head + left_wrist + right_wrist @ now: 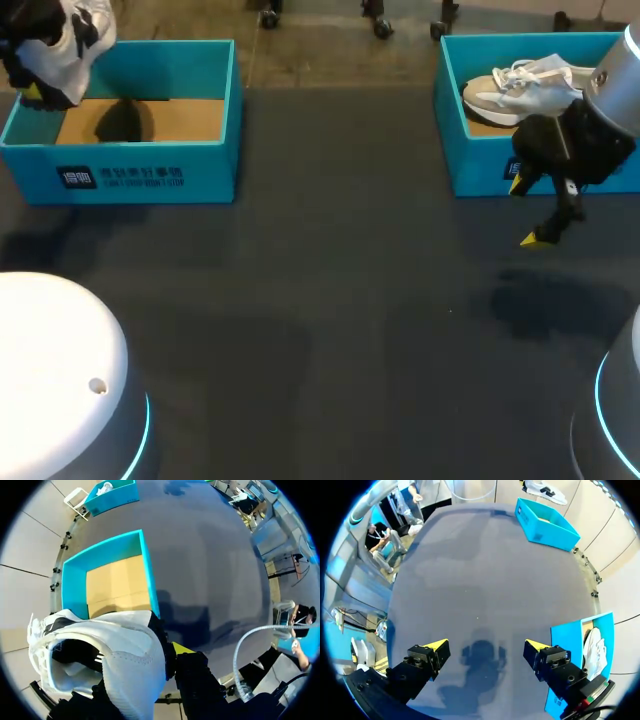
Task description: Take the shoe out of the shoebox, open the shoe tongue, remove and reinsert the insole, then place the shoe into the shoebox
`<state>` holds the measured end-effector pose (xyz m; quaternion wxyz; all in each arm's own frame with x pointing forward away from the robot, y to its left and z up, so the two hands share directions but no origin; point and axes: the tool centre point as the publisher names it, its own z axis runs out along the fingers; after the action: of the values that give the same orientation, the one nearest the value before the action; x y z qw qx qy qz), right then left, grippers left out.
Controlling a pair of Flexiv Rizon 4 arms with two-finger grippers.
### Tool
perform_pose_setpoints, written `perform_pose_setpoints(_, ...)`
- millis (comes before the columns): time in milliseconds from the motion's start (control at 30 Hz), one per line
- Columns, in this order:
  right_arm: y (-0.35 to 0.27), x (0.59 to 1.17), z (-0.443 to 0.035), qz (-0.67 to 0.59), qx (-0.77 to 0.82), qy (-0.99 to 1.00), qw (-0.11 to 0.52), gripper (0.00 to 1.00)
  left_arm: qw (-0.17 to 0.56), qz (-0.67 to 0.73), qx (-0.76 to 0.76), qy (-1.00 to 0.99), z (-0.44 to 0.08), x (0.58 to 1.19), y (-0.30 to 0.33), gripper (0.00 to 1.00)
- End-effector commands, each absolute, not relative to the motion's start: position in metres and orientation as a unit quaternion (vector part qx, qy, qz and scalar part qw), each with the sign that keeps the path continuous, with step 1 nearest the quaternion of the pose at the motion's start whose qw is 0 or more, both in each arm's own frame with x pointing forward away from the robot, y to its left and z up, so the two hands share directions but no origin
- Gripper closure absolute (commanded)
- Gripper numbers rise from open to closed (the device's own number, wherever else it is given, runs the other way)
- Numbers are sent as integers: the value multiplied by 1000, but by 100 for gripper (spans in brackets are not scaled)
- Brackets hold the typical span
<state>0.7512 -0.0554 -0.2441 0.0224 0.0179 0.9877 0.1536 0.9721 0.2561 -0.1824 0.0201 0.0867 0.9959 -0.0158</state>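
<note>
Dark cloth covers the bench (330,300), with a teal box at each far corner. My left gripper (35,80) is at the far left, holding the lifted shoe (85,30) in the air. Only one yellow tip shows beside the upper in the left wrist view, but the shoe hangs clear of everything, so I judge the gripper is clamped on it. The shoe sits over the far-left corner of the left shoebox (150,175), whose cardboard floor is bare.

My right gripper (523,212) hovers over the bench with its fingers spread wide and nothing between them. It is just in front of the near wall of the right shoebox (470,170), where a second shoe (520,85) lies.

The coming move turns on how the lifted shoe and the right gripper lie. They are well apart, with the whole width of the bench between them, and the shoe is far and to the left of that gripper. To open the tongue, I judge the left arm must bring the shoe near and towards the middle, where the right arm can reach it.

From the left wrist view the shoe's length seems to run across the gripper, with the laced end out to one side. I cannot tell toe from heel with certainty.
</note>
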Motion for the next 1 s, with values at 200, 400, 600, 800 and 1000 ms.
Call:
perform_pose_setpoints(200, -55, 751, -245, 153, 18, 988, 23, 0, 39, -18, 70, 997, -189, 983, 288, 100)
perform_pose_setpoints(400, -55, 751, -245, 153, 18, 988, 23, 0, 42, -15, 61, 997, -198, 998, 302, 100)
perform_pose_setpoints(600, -55, 751, -245, 153, 18, 988, 23, 0, 54, -11, 55, 997, -200, 1004, 302, 100)
perform_pose_setpoints(800, -55, 751, -245, 153, 18, 988, 23, 0, 54, -11, 55, 997, -200, 1004, 302, 100)
perform_pose_setpoints(1000, -55, 751, -245, 153, 18, 988, 23, 0, 45, -6, 156, 987, -197, 997, 293, 100)
